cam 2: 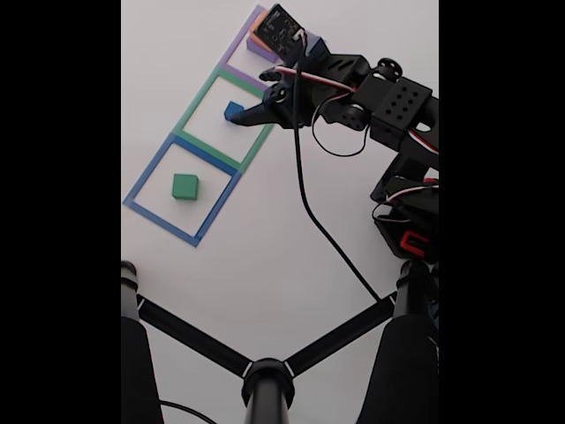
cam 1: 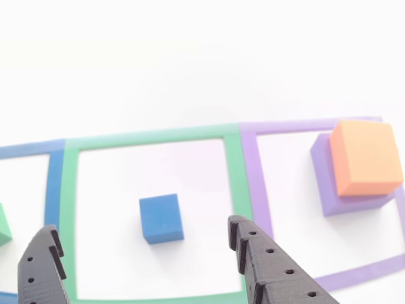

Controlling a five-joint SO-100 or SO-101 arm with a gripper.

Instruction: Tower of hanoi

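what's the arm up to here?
Tower of Hanoi run. The gripper is open and holds nothing, with the blue block in the green outline just ahead of its fingers. Orange block sits on the purple block. The green block lies alone in the blue outline.

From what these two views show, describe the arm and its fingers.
The arm is black, with blocky housings dotted with small holes, a red part low on its base and loose black, white and red cables. The fingers are matte black printed plastic with stepped ridges on their inner faces and rows of small round holes.
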